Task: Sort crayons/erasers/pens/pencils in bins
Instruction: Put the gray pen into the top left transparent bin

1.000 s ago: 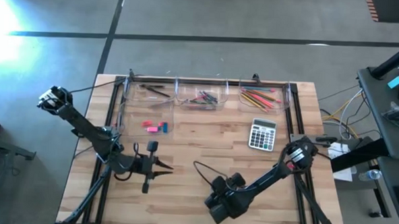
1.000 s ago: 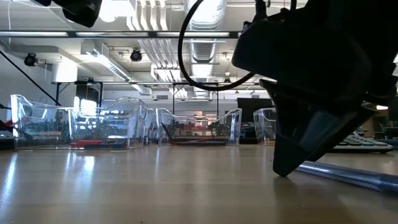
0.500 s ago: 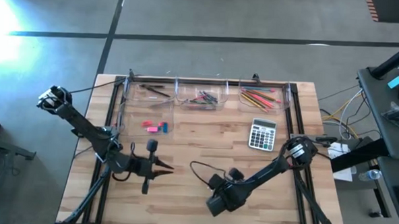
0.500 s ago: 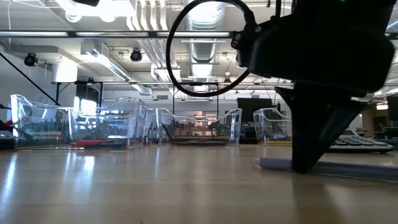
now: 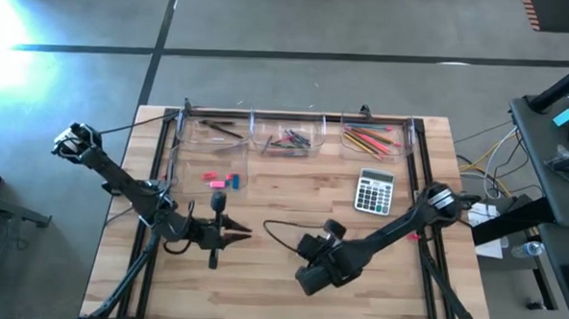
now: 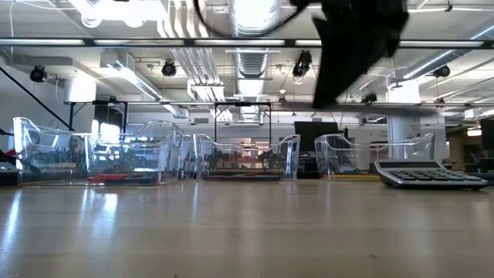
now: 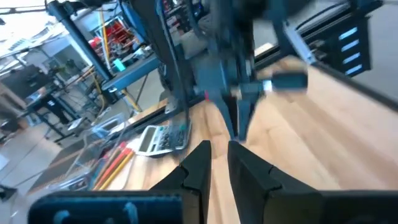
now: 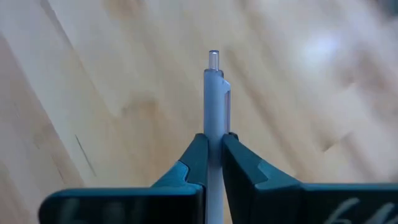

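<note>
The tabletop is pale, honey-coloured wood with darker grain lines running across it, framed by black rails. Both arms are black, and the right pincer has dark teal-black fingers clamped on a light grey-blue pen with a clear tip. The left pincer is the same dark tone. The four bins are clear plastic. The erasers are bright pink and blue. The pencils are orange, red, yellow and green. The calculator is grey with mostly dark keys and a light grey display. The floor is grey concrete crossed by dark lines.
</note>
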Controlling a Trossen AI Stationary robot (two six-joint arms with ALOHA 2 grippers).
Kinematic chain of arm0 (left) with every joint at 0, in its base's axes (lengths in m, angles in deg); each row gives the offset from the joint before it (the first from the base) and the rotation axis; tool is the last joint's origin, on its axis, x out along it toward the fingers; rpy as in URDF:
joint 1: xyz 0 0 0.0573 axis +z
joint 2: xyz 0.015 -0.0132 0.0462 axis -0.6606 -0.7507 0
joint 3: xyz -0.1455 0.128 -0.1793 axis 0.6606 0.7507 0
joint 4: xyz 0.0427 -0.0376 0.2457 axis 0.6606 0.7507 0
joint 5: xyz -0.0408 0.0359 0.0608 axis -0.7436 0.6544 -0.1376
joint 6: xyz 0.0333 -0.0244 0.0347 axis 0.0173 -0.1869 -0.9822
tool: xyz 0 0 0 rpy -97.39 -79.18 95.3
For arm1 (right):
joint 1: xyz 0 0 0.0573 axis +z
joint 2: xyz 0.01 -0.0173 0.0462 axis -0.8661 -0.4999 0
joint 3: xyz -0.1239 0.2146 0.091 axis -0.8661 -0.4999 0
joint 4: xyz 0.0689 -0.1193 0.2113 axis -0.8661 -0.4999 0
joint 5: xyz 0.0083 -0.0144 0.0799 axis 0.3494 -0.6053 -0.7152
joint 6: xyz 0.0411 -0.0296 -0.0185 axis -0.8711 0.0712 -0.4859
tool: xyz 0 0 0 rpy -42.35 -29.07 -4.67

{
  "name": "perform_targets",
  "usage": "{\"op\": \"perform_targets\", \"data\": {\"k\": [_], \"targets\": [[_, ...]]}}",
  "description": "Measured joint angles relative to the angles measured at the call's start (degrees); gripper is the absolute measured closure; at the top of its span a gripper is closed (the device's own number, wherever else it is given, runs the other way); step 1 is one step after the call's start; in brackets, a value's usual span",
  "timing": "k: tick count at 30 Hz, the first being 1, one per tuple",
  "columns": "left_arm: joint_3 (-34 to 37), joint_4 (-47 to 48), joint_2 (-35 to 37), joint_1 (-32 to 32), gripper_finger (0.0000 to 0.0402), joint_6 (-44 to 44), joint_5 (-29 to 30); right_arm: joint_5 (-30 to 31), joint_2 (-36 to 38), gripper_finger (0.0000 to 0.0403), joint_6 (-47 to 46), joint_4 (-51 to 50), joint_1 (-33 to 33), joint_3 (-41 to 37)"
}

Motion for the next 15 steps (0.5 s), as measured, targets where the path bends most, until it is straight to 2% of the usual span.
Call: {"op": "perform_targets", "data": {"k": [4, 7, 9, 15], "targets": [[0.13, 0.22, 0.34, 2.79, 0.0351, -0.40, -0.76, 4.98, 5.11, 0.0385, 4.59, 0.64, -0.25, -0.22], [0.39, 0.51, 1.10, 5.90, 0.0322, 0.10, -5.72, 7.03, 8.57, 0.0386, 8.87, 2.68, -0.57, -2.08], [0.64, 0.48, 1.42, 8.50, 0.0294, 1.87, -10.16, 7.02, 11.37, 0.0386, 12.58, 7.68, -1.35, -5.08], [1.05, 0.17, 1.31, 17.96, 0.0209, 7.78, -21.51, -2.18, 21.44, 0.0386, 24.32, 32.02, -6.05, -21.97]]}}
